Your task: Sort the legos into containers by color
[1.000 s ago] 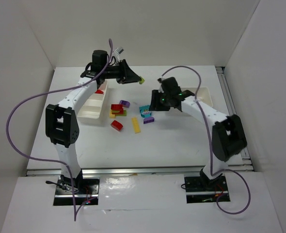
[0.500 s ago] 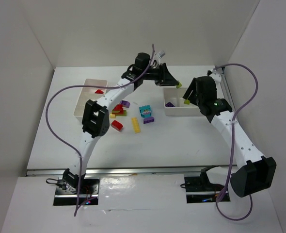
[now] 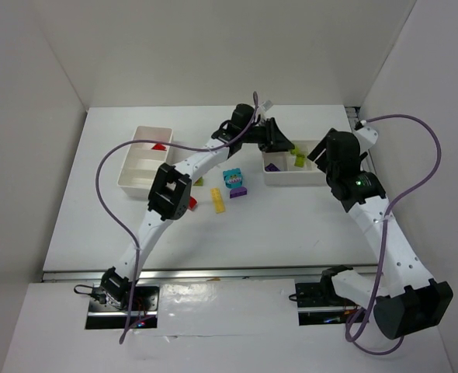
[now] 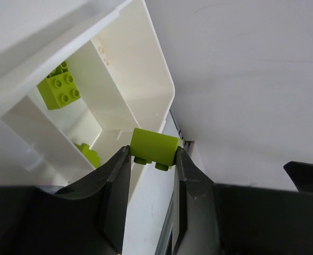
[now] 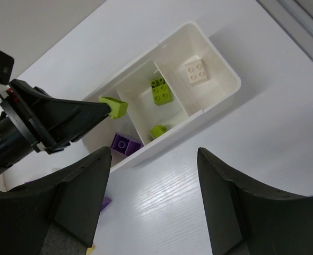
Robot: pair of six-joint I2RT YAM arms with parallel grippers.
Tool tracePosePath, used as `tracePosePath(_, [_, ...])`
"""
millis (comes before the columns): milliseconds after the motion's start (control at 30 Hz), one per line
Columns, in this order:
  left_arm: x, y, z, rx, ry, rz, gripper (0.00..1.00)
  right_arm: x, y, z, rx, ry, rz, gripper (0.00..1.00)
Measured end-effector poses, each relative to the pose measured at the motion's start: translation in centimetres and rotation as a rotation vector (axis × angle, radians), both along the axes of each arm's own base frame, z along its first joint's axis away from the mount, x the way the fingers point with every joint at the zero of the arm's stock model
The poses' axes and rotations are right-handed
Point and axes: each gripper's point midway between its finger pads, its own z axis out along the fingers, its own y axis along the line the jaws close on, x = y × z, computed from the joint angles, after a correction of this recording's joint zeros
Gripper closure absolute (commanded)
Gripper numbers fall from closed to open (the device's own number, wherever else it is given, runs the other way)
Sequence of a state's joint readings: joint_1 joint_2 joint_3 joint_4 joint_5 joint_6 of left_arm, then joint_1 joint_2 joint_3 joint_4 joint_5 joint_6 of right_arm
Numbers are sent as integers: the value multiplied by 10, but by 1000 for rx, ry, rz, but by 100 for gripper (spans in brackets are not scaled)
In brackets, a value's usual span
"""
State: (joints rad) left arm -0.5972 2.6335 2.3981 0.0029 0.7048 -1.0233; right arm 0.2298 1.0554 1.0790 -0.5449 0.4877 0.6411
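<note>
My left gripper is shut on a lime green lego and holds it above the right white container, at its left and middle compartments. The top view shows that gripper. The right wrist view shows the held lego over the container. That container holds a purple lego, two lime legos and a cream brick. My right gripper is open and empty, just near-right of that container.
The left container holds a red lego. Loose legos lie between the containers: cyan, purple, yellow, and red partly under my left arm. A metal rail runs along the table's right edge.
My left arm has swung right from between the containers to above the right container, carrying the lime lego. My right arm has drawn back from the table's middle to the right.
</note>
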Motion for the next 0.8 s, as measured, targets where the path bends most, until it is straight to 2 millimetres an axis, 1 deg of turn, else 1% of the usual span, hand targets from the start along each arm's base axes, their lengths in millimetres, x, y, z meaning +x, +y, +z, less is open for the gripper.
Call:
tracePosePath(67, [2,-1,2,-8,-3,9,100,0,-3,-1,-2,3,-10,27])
tracePosePath(100, [3,-3,4,-15,-5,14,98,1,-4,-3,-4,9,-16,27])
tracePosePath(133, [5,-5,9,-27,-13,17,92,2,-5,-4,-4,12,-19,27])
tracePosePath(167, [6,-7,10,-32,-19,22,84,2,-6,-6,-5,17,-22,27])
tracePosePath(200, [7,-9,12,-38,-26,23,67,3,-8,-8,-7,24,-24,27])
tracePosePath(233, [7,-11,14,-44,-32,27,54,4,-8,-9,-8,29,-25,27])
tracePosePath(267, [6,-14,14,-49,-35,26,45,4,-9,-10,-8,33,-28,27])
tracePosePath(300, [5,-16,14,-55,-34,26,41,5,-10,-11,-9,36,-27,27])
tracePosePath(333, [4,-19,13,-60,-33,25,31,5,-11,-12,-9,38,-28,27])
tracePosePath(400, [1,-24,11,-64,-26,22,22,5,-13,-12,-10,39,-32,27])
tracePosePath(433, [0,-25,10,-66,-16,22,14,5,-14,-12,-9,39,-34,27])
tracePosePath(533, [-4,-29,8,-69,-7,15,13,5,-16,-12,-9,39,-39,27])
tracePosePath(700, [-6,-30,10,-75,-17,3,14,6,-14,-13,-4,41,-21,27])
tracePosePath(800, [-9,-23,12,-56,-15,-5,16,8,-7,-12,1,41,32,27])
